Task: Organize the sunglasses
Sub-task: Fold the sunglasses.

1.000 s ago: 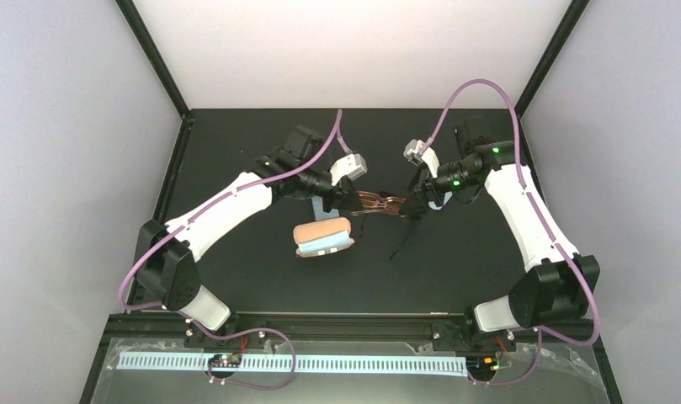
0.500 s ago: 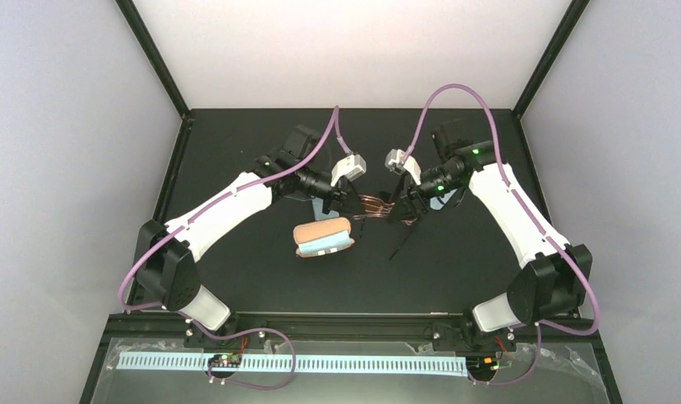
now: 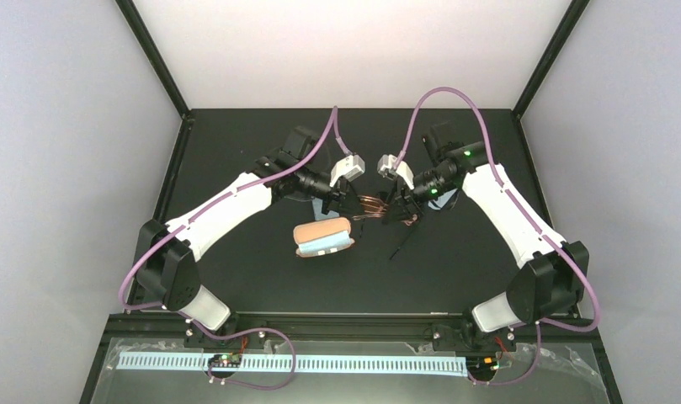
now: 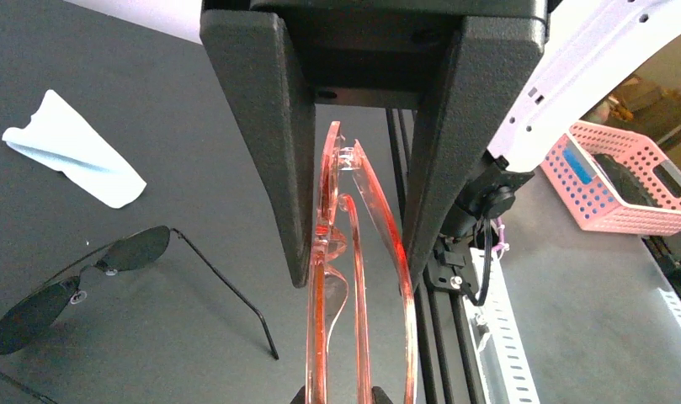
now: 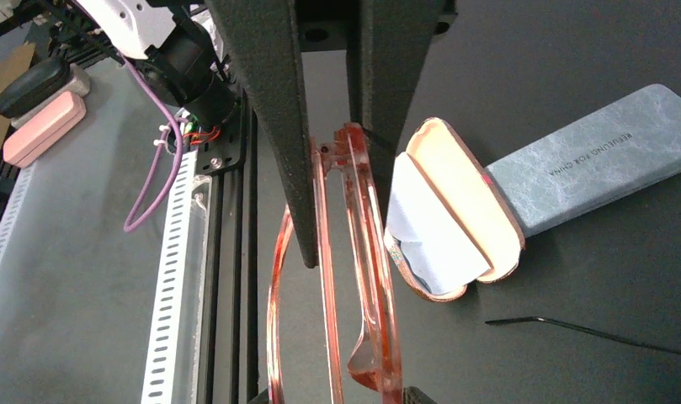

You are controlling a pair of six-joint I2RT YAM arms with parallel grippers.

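Reddish-brown sunglasses [image 3: 375, 207] are being clamped by left gripper [image 3: 352, 202] and right gripper [image 3: 394, 205]; open tan case [image 3: 320, 227] at 7 o'clock is holding blue cloth [image 3: 328, 246]

An open oblong tan case [image 5: 459, 198] lies right of centre in the right wrist view, with a light blue cloth [image 5: 428, 237] inside it. A closed blue-grey textured case [image 5: 598, 160] touches its far end, toward the upper right. A pink oblong case [image 5: 40, 126] and a black one [image 5: 32, 84] sit at the upper left. In the left wrist view, a loose crumpled light blue cloth [image 4: 71, 153] lies on the black table [image 4: 194, 194] at the upper left, and a pink perforated plastic basket [image 4: 610, 172] sits at the right.
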